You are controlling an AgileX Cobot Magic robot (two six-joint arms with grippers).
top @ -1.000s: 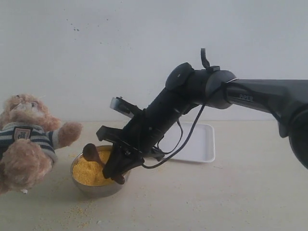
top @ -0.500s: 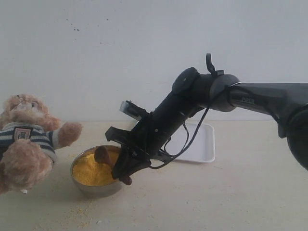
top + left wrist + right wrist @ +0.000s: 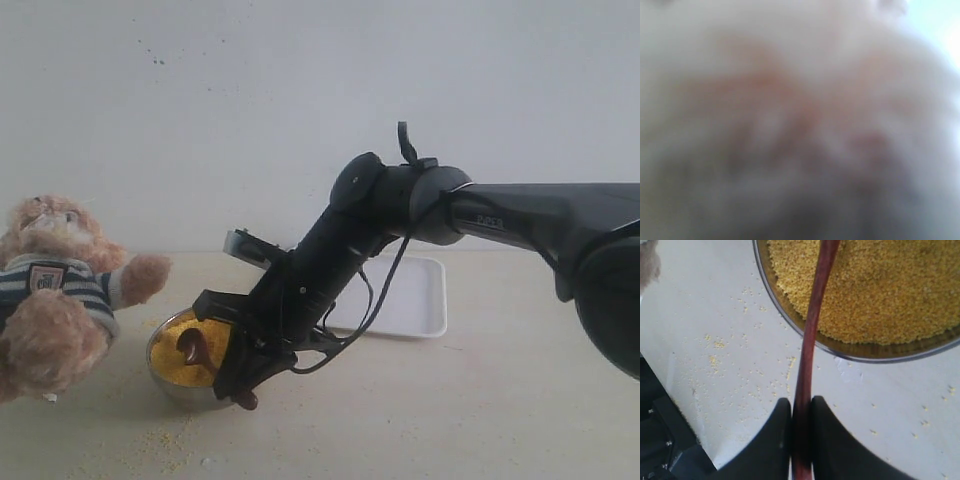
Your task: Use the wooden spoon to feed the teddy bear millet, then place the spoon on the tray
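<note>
The teddy bear (image 3: 55, 290) in its striped shirt leans at the far left of the exterior view. Beside it stands the steel bowl (image 3: 165, 378), heaped with yellow millet (image 3: 880, 290). My right gripper (image 3: 801, 402) is shut on the handle of the wooden spoon (image 3: 812, 325). Seen from outside, the right gripper (image 3: 240, 388) hangs at the bowl's near right rim. From there the spoon (image 3: 192, 345) slants down, with its oval end in the millet (image 3: 180, 368). The white tray (image 3: 420, 300) lies behind the right arm. The left wrist view is a pale brown blur, and no jaws can be made out in it.
Loose millet grains (image 3: 715, 345) are scattered on the tabletop around the bowl, also seen in front of the bowl (image 3: 160, 435). A plain white wall stands behind the table. The right arm (image 3: 400, 200) reaches across from the right, over the tray's left part.
The right arm has dropped. The spoon's oval end has gone from above the bowl down into the millet. The bear has not moved.
</note>
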